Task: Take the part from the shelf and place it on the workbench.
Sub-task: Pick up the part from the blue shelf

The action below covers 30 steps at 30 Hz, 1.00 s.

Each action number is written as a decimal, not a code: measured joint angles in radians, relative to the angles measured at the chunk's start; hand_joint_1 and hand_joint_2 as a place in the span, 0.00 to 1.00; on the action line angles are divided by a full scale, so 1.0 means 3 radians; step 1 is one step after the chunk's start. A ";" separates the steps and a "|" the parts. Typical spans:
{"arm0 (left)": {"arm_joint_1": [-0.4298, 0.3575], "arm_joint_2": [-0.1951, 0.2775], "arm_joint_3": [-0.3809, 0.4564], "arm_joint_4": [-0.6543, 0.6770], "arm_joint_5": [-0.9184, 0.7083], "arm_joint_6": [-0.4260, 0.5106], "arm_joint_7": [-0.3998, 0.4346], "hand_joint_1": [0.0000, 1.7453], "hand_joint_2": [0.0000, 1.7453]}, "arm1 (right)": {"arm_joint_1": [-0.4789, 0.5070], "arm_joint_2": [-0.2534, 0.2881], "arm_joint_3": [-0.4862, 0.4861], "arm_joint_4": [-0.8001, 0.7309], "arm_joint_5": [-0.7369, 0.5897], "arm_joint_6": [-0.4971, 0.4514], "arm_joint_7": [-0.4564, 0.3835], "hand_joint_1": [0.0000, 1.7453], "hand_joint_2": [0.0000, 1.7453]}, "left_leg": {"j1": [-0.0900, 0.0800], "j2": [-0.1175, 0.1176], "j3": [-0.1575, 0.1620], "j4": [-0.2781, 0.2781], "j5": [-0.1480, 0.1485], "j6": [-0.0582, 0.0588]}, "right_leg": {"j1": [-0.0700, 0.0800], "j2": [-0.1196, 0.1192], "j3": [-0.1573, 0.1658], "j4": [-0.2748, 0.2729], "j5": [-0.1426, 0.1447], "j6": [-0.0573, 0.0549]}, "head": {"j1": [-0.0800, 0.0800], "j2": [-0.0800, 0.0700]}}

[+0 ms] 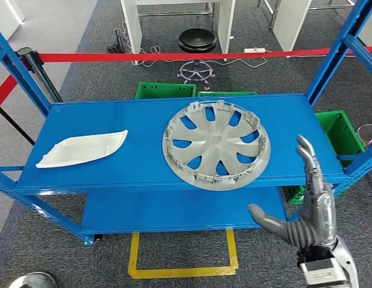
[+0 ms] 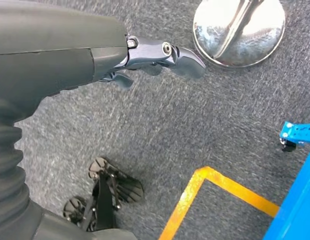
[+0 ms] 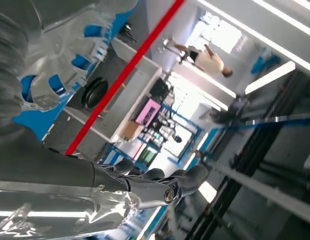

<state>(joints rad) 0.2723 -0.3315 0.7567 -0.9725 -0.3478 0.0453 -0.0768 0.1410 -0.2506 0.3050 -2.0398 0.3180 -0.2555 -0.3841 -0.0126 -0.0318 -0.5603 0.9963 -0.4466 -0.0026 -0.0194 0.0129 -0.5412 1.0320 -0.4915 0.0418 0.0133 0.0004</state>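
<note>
- I see the part, a grey plastic wheel cover (image 1: pixel 216 145), round with curved spokes and clip tabs round its rim, lying flat on the top board of the blue metal shelf (image 1: pixel 143 120), right of centre.
- A white, curved plastic panel (image 1: pixel 83 148) lies flat on the same board, well apart to the left.
- My right robot hand (image 1: pixel 306 207) is raised in front of the shelf's right end, fingers straight and spread, thumb out to the side, holding nothing; it is near the wheel cover and not touching it.
- My left robot hand (image 2: pixel 153 57) hangs over the floor with its fingers extended and nothing in them.
- Green slatted plastic crates (image 1: pixel 340 132) stand behind and right of the shelf; I cannot tell their contents.
- The floor is grey carpet (image 2: pixel 206 125) with a yellow tape outline (image 1: pixel 179 271) in front of the shelf.
- A red barrier belt (image 1: pixel 175 56) runs behind the shelf; a chrome post base (image 2: pixel 239 31) stands on the carpet near the left robot hand.
</note>
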 joint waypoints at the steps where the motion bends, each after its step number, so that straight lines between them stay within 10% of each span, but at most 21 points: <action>1: -0.0014 0.0003 0.0033 0.0010 -0.0045 -0.0029 -0.0008 0.00 1.00 | -0.0026 -0.0047 0.0050 0.0012 0.0066 0.0031 0.0034 0.00 1.00 | 0.0000 0.0000 0.0000 0.0000 0.0001 0.0001 | 0.0000 0.0000 0.0000 -0.0001 0.0001 0.0000 | 0.0000 0.0000; 14: -0.0258 0.0041 0.0454 0.0200 -0.0624 -0.0332 -0.0145 0.00 1.00 | -0.0486 -0.0521 0.0725 0.0437 0.0852 0.0458 0.0496 0.00 1.00 | 0.0000 0.0000 -0.0008 0.0000 0.0008 0.0005 | 0.0000 -0.0001 -0.0004 -0.0002 0.0009 0.0004 | 0.0000 0.0000; 30: -0.0519 0.0080 0.0805 0.0459 -0.1242 -0.0556 -0.0377 0.00 1.00 | -0.1291 -0.0589 0.1389 0.1403 0.1374 0.1034 0.0991 0.00 1.00 | 0.0000 -0.0001 -0.0029 0.0000 0.0029 0.0007 | 0.0000 -0.0001 -0.0023 -0.0003 0.0028 0.0008 | 0.0000 0.0000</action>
<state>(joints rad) 0.1165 -0.3075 0.9982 -0.8349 -0.7204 -0.1215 -0.1899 -0.2461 -0.4273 0.7216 -1.6190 0.7303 0.0548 -0.0867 -0.0127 -0.0322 -0.5691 0.9963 -0.4380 -0.0004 -0.0193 0.0124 -0.5481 1.0309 -0.4830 0.0442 0.0132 0.0004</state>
